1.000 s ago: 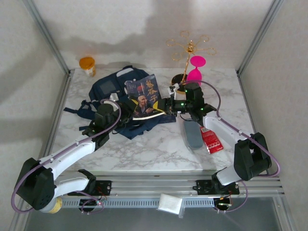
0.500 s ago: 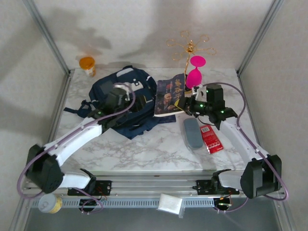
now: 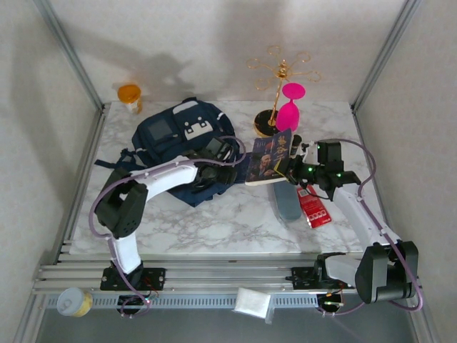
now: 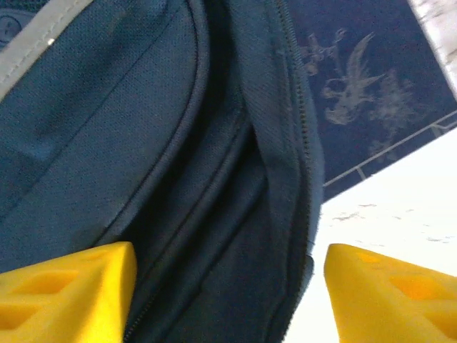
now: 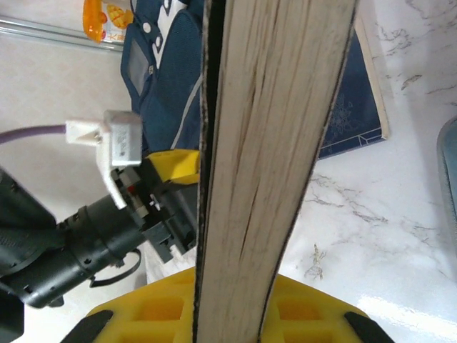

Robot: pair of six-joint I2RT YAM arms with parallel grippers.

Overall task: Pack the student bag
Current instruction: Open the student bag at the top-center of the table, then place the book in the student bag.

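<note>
Since the earlier frame my left arm has swung in from the near left and now bends across the table, and the right arm has pulled the book (image 3: 270, 157) away to the right of the student bag (image 3: 175, 136). The bag is navy blue fabric with a light grey panel and a white patch on its front pocket. It lies flat on the back left part of the marble table (image 3: 214, 221), its dark straps trailing toward the left edge. The left gripper (image 3: 226, 173) sits at the bag's near right corner, and through the left wrist camera I see its yellow fingers (image 4: 64, 286) spread wide apart with nothing between them. Just beyond them is the bag's cloth, a zip line and a dark fold, and I cannot tell if the tips touch it. A dark blue patterned cover (image 4: 357, 93) lies flat beside the bag on that side. The right gripper (image 3: 289, 170) is clamped on the book, holding it tilted above the table just right of the bag, with its page edge (image 5: 275, 143) facing the right wrist camera.
</note>
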